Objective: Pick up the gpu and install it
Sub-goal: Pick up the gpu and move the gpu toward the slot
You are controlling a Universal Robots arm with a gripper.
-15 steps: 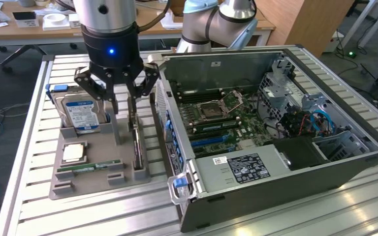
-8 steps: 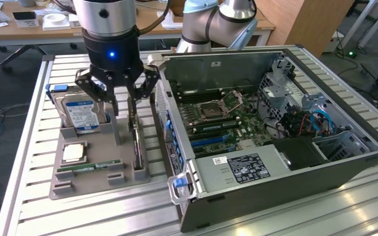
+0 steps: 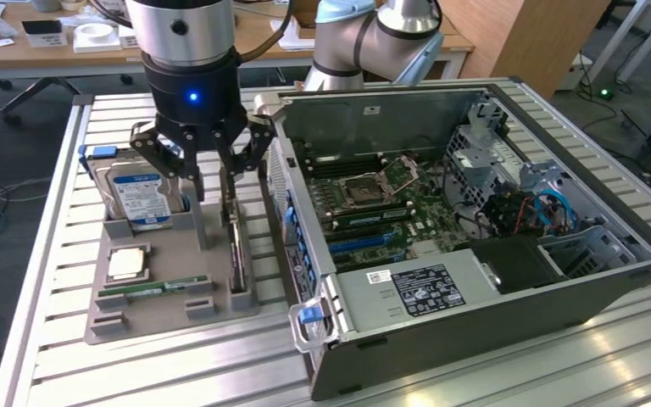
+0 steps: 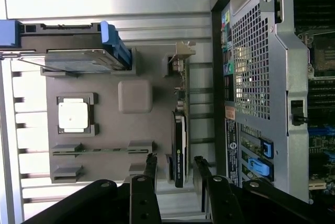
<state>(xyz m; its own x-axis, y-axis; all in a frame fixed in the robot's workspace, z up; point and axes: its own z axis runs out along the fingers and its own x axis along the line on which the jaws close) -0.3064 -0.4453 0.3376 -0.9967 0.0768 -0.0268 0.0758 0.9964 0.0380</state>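
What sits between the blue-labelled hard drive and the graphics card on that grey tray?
A plain grey block, part of the tray, stands between the hard drive and the gpu; the wrist view shows it best.

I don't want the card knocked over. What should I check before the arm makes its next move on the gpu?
1. gripper open: ok.
2. Gripper straddles the gpu, one side each: ok.
3. Gpu standing on edge in the grey holder tray: ok.
4. Gripper low enough on the card: cannot tell.
5. computer case open, motherboard exposed: ok.
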